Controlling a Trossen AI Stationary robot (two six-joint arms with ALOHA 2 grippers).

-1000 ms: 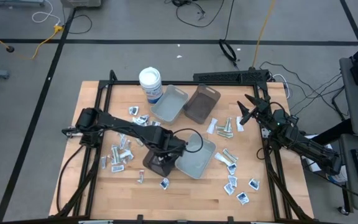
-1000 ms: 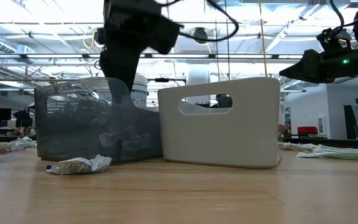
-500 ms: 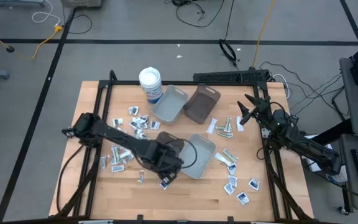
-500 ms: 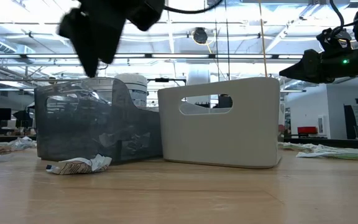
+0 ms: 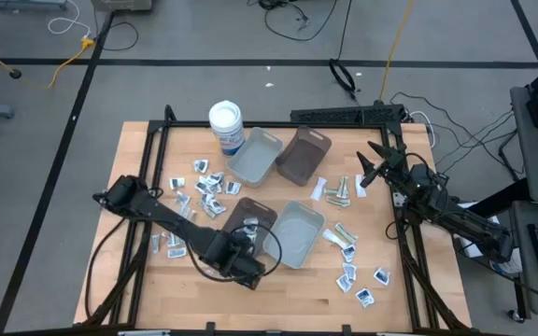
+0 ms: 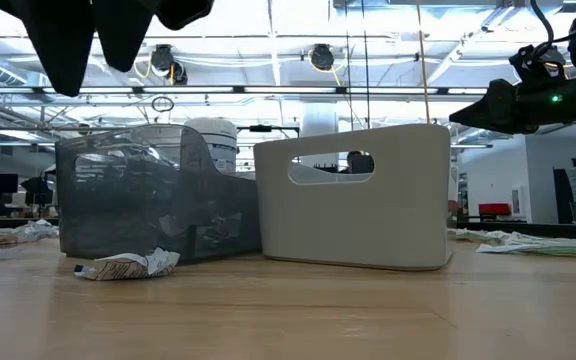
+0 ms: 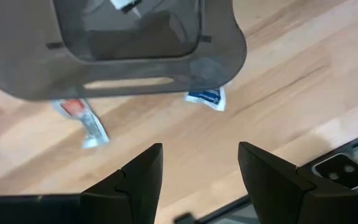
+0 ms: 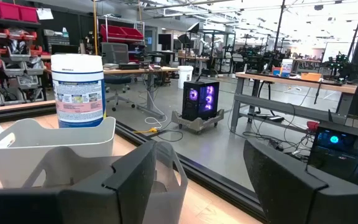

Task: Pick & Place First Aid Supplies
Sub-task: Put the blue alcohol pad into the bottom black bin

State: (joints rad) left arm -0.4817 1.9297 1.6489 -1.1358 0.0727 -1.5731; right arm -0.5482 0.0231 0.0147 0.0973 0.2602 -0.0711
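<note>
Across the wooden table (image 5: pixel 297 289) lie the first aid supplies (image 5: pixel 199 191): a cluster of small white and bluish packets at about ten o'clock from the table's middle, another loose group at four o'clock near the right edge, and a few more at two o'clock beside the far trays. One blue-printed packet (image 7: pixel 206 98) and a pale strip with a red end (image 7: pixel 84 121) lie on the wood just beside the brown tray (image 7: pixel 135 50), and something small and white sits inside that tray. A grey tray (image 5: pixel 297 233) stands touching the brown one at its three o'clock side; two more trays (image 5: pixel 278 155) stand at twelve o'clock, with a white tub (image 5: pixel 226 126) next to them.

At six o'clock from the brown tray, the left gripper (image 7: pixel 197 163) hangs above bare wood, fingers parted and holding nothing. At three o'clock on the table's edge, the right gripper (image 8: pixel 194 165) waits, fingers spread wide and empty.
</note>
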